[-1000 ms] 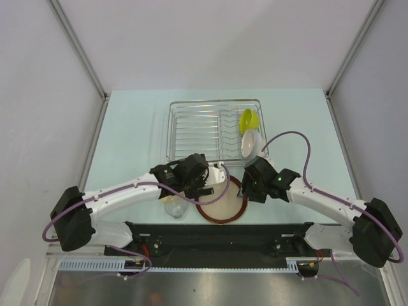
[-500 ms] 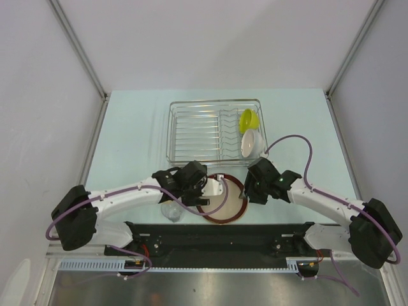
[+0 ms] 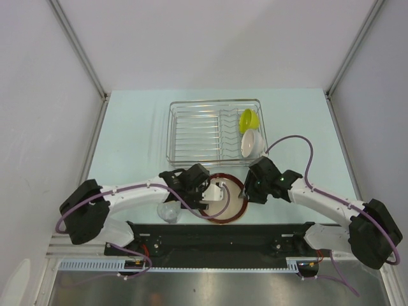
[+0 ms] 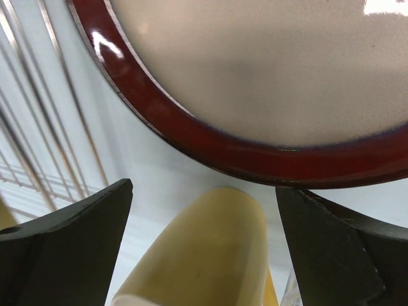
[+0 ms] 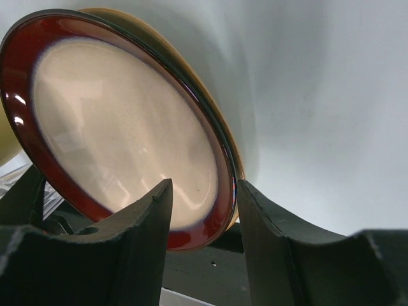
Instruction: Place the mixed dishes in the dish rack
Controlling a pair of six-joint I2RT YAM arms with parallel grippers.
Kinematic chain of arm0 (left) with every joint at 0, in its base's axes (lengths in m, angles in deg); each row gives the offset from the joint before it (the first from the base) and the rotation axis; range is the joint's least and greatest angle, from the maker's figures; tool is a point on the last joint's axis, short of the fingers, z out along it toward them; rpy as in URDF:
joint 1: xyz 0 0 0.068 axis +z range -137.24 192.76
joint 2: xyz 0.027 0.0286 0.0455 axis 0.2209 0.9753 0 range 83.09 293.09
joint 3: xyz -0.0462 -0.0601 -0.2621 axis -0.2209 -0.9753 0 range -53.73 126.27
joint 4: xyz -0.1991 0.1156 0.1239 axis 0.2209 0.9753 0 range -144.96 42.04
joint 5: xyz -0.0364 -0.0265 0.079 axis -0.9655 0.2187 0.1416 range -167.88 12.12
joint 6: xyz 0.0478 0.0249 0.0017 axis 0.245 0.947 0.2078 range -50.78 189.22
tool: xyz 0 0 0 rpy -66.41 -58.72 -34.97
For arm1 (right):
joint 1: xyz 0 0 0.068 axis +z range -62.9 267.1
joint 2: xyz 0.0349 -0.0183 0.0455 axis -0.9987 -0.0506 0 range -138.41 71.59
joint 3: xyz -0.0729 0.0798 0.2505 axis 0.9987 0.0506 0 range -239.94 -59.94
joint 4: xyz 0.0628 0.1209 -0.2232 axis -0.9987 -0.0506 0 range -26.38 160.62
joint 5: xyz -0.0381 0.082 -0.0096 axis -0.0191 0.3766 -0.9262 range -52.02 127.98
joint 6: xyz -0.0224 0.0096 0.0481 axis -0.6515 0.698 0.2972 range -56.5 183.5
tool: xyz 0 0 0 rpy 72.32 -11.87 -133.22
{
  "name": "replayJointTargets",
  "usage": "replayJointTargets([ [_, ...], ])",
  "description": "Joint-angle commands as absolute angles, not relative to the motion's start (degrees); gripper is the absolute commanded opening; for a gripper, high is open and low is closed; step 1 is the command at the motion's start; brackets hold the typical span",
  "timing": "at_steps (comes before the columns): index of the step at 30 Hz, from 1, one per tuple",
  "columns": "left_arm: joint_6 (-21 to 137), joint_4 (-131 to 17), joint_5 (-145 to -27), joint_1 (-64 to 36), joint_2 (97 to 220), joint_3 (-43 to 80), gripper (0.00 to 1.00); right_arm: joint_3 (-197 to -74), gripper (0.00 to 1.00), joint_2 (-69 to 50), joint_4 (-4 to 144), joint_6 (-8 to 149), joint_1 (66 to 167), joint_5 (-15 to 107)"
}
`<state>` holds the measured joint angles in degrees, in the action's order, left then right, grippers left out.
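Currently the dark red-brown dish (image 5: 121, 127), just before the dish rack (image 3: 169, 134), is straddled at its rim by the part-open right gripper (image 5: 204, 191), so closing the gripper before a slow lift is advised while the cream-yellow mug (image 4: 204, 255) is straddled, untouched, by the open-jawed left gripper (image 4: 204, 191).

No text, label, brand, number or sign can be read in any view. The dark red-brown round dish (image 3: 231, 205), the cream-yellow mug (image 4: 204, 255) and the dish rack (image 3: 197, 127) show plain surfaces with no lettering.
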<state>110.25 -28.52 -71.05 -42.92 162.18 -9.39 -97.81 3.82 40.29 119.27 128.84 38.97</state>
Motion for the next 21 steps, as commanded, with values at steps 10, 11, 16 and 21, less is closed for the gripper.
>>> replayJointTargets([
  [10, 109.7, -31.7, -72.9, -44.7, 168.1, -2.8, 1.00, -94.6, 0.46, 6.6, 43.2, 120.5, 126.0, 42.4],
  [11, 109.6, -31.7, -72.8, -44.8, 168.0, -2.5, 1.00, -94.2, 0.46, 6.6, 43.5, 120.5, 125.9, 42.6],
  [16, 108.8, -31.7, -72.6, -45.4, 168.4, -1.8, 1.00, -93.3, 0.42, 6.4, 46.8, 120.9, 125.5, 44.9],
  [21, 108.4, -32.6, -72.6, -46.2, 169.4, -1.3, 1.00, -93.3, 0.38, 8.0, 48.9, 120.4, 124.4, 48.9],
])
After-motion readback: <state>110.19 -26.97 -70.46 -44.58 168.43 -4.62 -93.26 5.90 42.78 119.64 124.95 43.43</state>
